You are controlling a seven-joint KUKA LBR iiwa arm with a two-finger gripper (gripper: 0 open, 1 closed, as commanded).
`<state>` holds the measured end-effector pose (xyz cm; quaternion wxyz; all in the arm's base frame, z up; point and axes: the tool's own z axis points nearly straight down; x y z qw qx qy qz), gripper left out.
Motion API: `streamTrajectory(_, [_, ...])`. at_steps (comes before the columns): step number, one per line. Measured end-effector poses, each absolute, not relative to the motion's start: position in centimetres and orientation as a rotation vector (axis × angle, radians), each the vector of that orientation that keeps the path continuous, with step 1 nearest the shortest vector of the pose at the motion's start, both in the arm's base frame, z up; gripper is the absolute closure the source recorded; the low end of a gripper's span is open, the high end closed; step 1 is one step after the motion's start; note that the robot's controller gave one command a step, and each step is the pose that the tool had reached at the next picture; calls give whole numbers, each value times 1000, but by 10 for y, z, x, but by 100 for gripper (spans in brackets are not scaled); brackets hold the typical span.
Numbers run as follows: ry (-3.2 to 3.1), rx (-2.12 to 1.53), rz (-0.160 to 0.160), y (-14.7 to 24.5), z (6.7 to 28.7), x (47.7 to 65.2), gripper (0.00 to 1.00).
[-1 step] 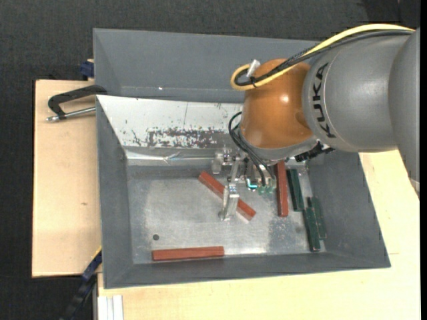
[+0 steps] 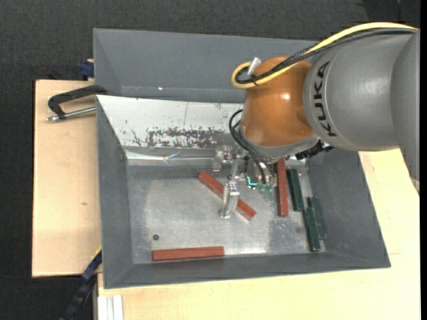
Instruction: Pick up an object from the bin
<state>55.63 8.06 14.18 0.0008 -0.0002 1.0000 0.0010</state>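
Note:
My gripper (image 2: 229, 207) reaches down from under the orange cover into the middle of the bin. Its tip stands on or just over a flat red stick (image 2: 212, 184) that lies slanted from upper left to lower right on the bin floor. The stick's lower end (image 2: 247, 211) shows to the right of the tip. Whether the stick is gripped is hidden from this angle. To the right, a second red stick (image 2: 282, 195) lies almost upright in the view, partly under the arm.
A long red stick (image 2: 188, 253) lies along the bin's near wall. Three dark green sticks (image 2: 313, 225) (image 2: 293, 191) lie at the right side. A small dark spot (image 2: 155, 238) marks the floor at the lower left. The arm covers the bin's upper right.

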Motion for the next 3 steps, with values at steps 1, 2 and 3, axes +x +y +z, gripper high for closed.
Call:
streamTrajectory(1, [3137, 175, 1, 44, 73, 573, 100])
streamTrajectory(2, [3137, 174, 2, 44, 73, 573, 100])
streamTrajectory(3, [3129, 224, 3, 49, 211, 554, 100])
